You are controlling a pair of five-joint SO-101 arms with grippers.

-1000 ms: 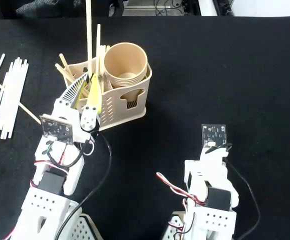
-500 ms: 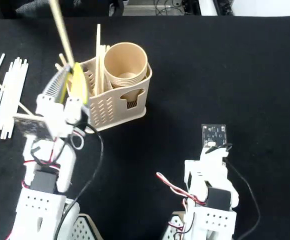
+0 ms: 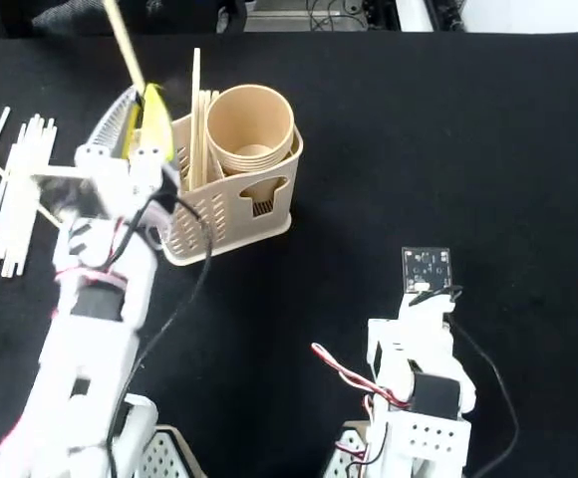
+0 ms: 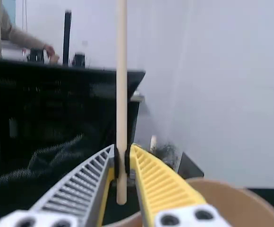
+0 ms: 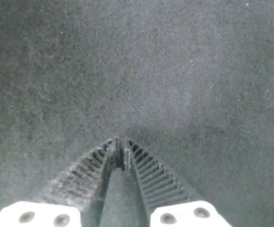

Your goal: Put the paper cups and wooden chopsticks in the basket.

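High view: left fingers (image 3: pixel 155 121), gripping a chopstick (image 3: pixel 123 40), were still over the basket's left end, its drop still pending; right fingers (image 5: pixel 142 166) sat closed, empty.

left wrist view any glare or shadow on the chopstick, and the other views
Left wrist view: no glare on the chopstick against a bright wall; left gripper evenly lit. Right wrist view: soft shadow on the table around the right gripper. High view: basket evenly lit, no glare.

Cups (image 3: pixel 252 124) in basket (image 3: pixel 231 206), loose chopsticks (image 3: pixel 20 197) to its left
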